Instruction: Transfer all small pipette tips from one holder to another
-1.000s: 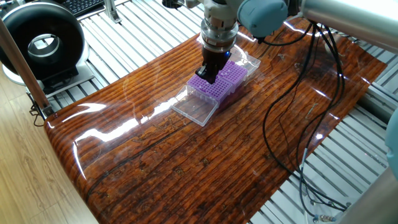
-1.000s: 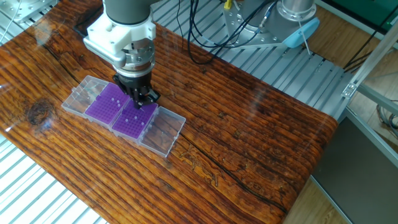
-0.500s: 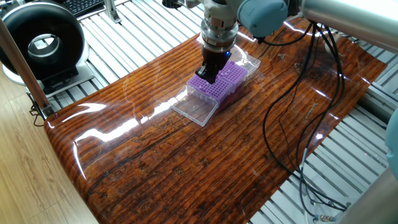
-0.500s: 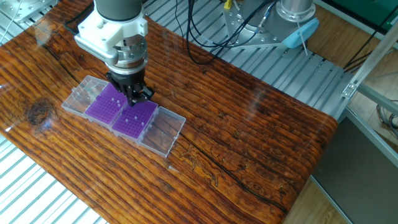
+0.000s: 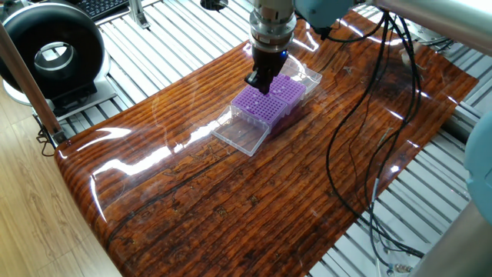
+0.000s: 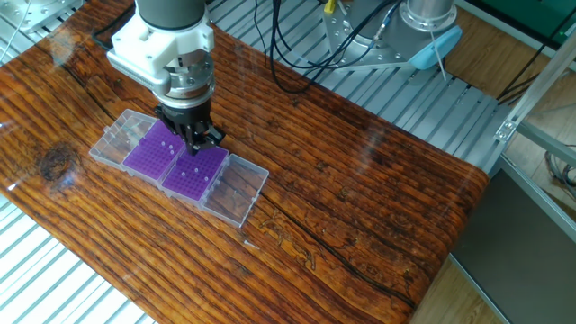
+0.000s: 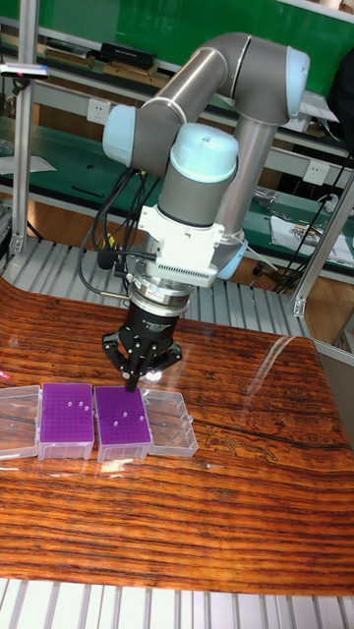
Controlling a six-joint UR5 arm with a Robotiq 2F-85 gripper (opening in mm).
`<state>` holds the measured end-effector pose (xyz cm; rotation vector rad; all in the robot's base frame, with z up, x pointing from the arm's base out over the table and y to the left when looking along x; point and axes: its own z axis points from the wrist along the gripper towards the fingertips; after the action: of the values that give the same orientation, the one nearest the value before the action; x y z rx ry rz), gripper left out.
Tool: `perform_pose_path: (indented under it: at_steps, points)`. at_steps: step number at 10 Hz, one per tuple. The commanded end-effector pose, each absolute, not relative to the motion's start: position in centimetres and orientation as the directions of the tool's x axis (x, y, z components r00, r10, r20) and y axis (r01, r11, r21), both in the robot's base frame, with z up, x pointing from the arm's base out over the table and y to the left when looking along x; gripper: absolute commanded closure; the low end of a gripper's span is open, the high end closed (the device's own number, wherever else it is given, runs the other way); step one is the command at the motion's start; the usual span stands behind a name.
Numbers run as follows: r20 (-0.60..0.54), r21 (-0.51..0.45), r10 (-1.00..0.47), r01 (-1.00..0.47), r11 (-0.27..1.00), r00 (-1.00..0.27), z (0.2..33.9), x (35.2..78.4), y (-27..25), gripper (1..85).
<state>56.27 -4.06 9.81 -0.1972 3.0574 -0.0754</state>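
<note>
Two purple racks (image 6: 151,153) (image 6: 194,174) sit side by side under the gripper (image 6: 194,142); its fingers look pinched narrow, perhaps on a tip, with roughly three tips in each rack.

The glossy wood-grain worktop (image 6: 378,216) sat on a ribbed metal frame. Directly on it lay two clear hinged-lid boxes side by side, touching, lids folded open outward, one purple rack (image 6: 148,153) beside the other purple rack (image 6: 195,174).
</note>
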Motion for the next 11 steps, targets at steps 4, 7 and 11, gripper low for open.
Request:
perform_pose_path:
  at_steps: [4,7,11]
  points:
    - [-0.094,-0.003,-0.137,-0.137,0.991,-0.986,9.9,57.1,-2.8,76.0]
    - [-0.104,-0.010,-0.178,-0.178,0.984,-0.979,9.4,57.6,-3.3,72.7]
    - [-0.123,-0.006,-0.189,-0.189,0.982,-0.974,7.8,58.1,-3.0,71.0]
